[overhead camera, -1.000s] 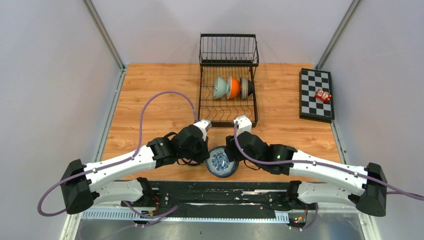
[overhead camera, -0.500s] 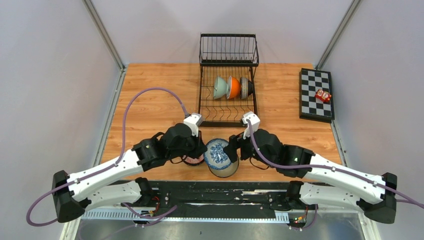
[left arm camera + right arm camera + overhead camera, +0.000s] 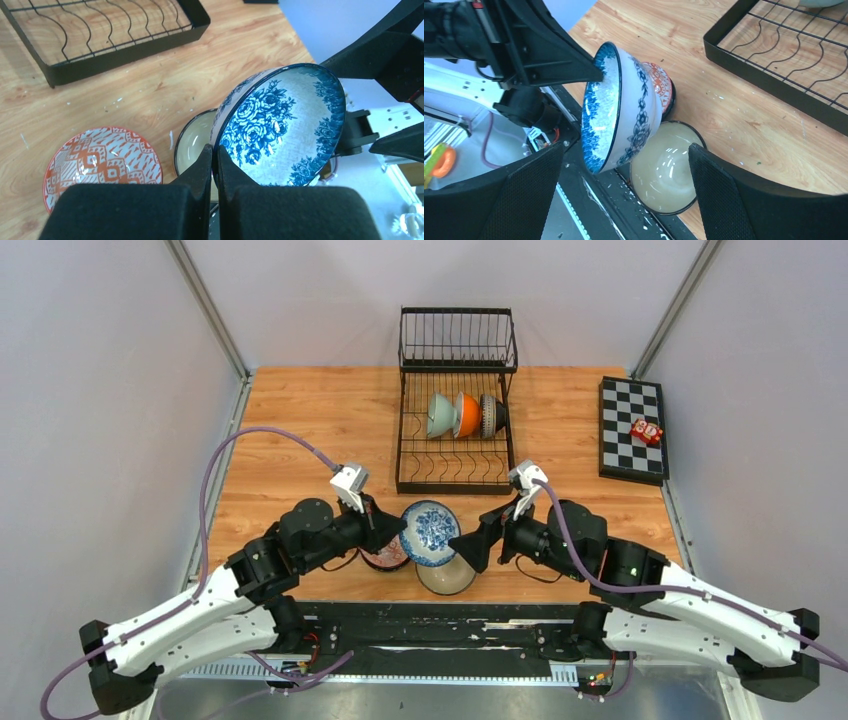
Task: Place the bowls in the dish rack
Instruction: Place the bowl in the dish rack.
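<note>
Jaws, top view: left gripper [image 3: 398,532] clenched on rim of blue floral bowl [image 3: 430,533], held above desk's [image 3: 300,430] near edge. Right gripper [image 3: 470,545] spread wide beside it, not touching. Three bowls [image 3: 465,415] stand on edge in dish rack [image 3: 455,465].

Left wrist: held bowl tilted, mouth toward camera. Red patterned bowl [image 3: 102,162] and cream bowl [image 3: 192,145] sit upright on desk below.

Right wrist: outer wall visible, mouth facing left arm.

We reach both arms inward from the near corners, forearms low, wrists facing each other in the middle. Our left tool [image 3: 214,156] is pinched tight on the rim of the blue floral bowl [image 3: 280,125], holding it lifted and tilted. Our right tool [image 3: 468,548] stands spread wide, clear of it.
</note>
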Controlling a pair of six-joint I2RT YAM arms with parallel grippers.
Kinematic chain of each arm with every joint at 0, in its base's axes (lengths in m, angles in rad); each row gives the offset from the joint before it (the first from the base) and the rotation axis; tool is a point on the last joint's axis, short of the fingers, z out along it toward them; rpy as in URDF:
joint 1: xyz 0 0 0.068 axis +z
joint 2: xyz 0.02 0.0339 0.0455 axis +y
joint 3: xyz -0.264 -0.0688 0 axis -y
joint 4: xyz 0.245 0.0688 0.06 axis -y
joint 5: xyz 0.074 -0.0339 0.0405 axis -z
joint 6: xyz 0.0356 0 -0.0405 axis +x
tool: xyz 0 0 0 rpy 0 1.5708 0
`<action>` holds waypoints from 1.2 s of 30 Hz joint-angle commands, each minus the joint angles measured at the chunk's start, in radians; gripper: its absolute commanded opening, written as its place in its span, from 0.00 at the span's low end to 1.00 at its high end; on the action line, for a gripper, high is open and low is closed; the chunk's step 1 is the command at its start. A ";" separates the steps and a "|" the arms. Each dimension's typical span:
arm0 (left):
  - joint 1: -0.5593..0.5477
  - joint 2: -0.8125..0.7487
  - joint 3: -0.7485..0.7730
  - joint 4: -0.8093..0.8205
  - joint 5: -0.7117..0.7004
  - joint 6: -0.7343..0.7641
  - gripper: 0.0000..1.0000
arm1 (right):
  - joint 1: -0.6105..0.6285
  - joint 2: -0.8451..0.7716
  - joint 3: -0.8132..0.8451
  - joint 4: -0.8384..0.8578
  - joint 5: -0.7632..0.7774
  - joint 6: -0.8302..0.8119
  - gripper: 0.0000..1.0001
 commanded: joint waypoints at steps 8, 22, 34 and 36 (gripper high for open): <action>0.162 -0.107 -0.130 0.407 0.225 -0.063 0.00 | -0.003 -0.007 0.049 0.093 -0.076 0.031 0.96; 0.353 -0.135 -0.303 0.849 0.427 -0.282 0.00 | -0.004 0.055 0.098 0.229 -0.077 0.060 0.95; 0.396 -0.111 -0.362 1.047 0.450 -0.370 0.00 | -0.004 0.110 0.117 0.332 -0.070 0.091 0.94; 0.396 -0.107 -0.363 1.055 0.451 -0.373 0.00 | -0.004 0.120 0.121 0.347 -0.080 0.095 0.94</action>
